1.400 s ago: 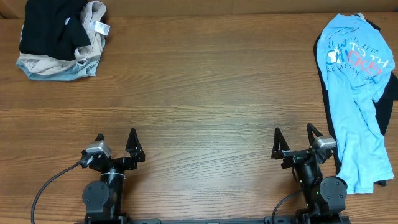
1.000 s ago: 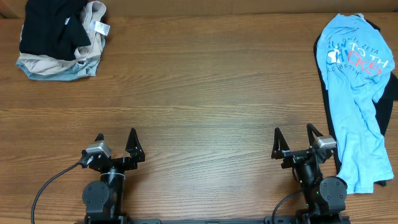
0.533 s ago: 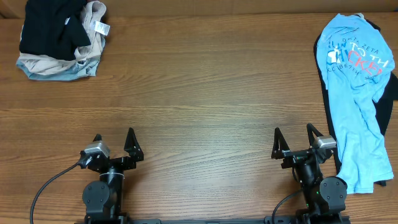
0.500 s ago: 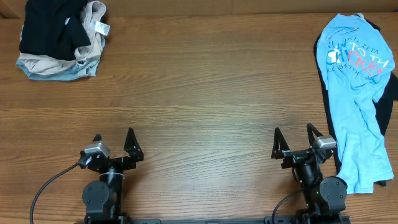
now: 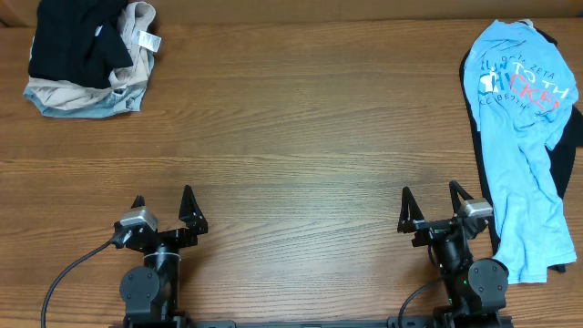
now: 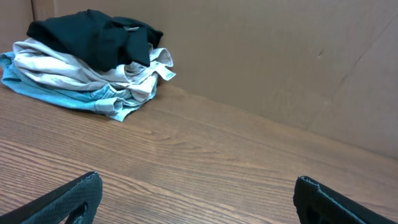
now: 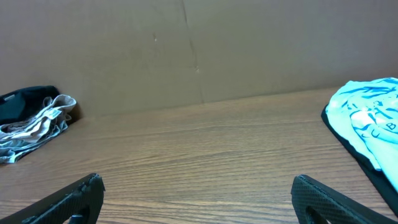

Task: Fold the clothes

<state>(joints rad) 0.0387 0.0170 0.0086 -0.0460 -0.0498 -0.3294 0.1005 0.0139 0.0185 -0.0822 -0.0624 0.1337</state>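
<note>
A light blue T-shirt (image 5: 524,128) with white and red lettering lies spread at the table's right edge, over a black shirt (image 5: 568,150); its corner shows in the right wrist view (image 7: 373,118). A pile of black, beige and pale blue pieces (image 5: 86,59) sits at the far left corner, also in the left wrist view (image 6: 87,59) and small in the right wrist view (image 7: 31,118). My left gripper (image 5: 162,202) is open and empty near the front edge. My right gripper (image 5: 428,200) is open and empty, just left of the T-shirt's hem.
The wooden table (image 5: 301,137) has a brown cardboard wall (image 6: 261,50) along its far edge. A black cable (image 5: 68,273) runs from the left arm toward the front left.
The left gripper has shifted slightly to the left. The right arm and the clothes have not moved.
</note>
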